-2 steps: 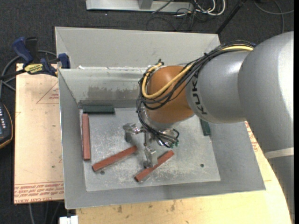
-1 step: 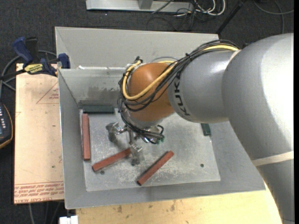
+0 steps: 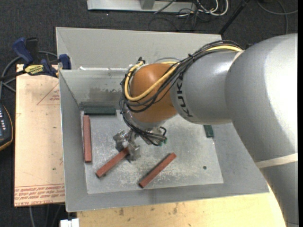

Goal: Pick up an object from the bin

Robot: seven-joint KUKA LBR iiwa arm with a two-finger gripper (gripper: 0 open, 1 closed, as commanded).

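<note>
The arm reaches into the grey metal bin [image 3: 71,141] from the right, its orange wrist cover and looped cables hanging over the middle of the floor. The end effector [image 3: 127,146] is low in the bin, just left of centre, right at the upper end of a reddish-brown flat stick [image 3: 112,164]. That stick lies on the bin floor at a slant, running from the end effector down toward the front left. Its upper end is partly hidden under the metal of the end effector, so I cannot tell whether the end effector is apart, together, or clamped on the stick. A second reddish-brown stick [image 3: 157,170] lies at a similar slant a little to the right, near the front wall and apart from the first. A third one [image 3: 87,138] lies straight along the left wall. A dark green bar [image 3: 100,110] rests against the back wall at the left, and a small dark green piece [image 3: 209,131] shows beside the arm on the right side.
</note>
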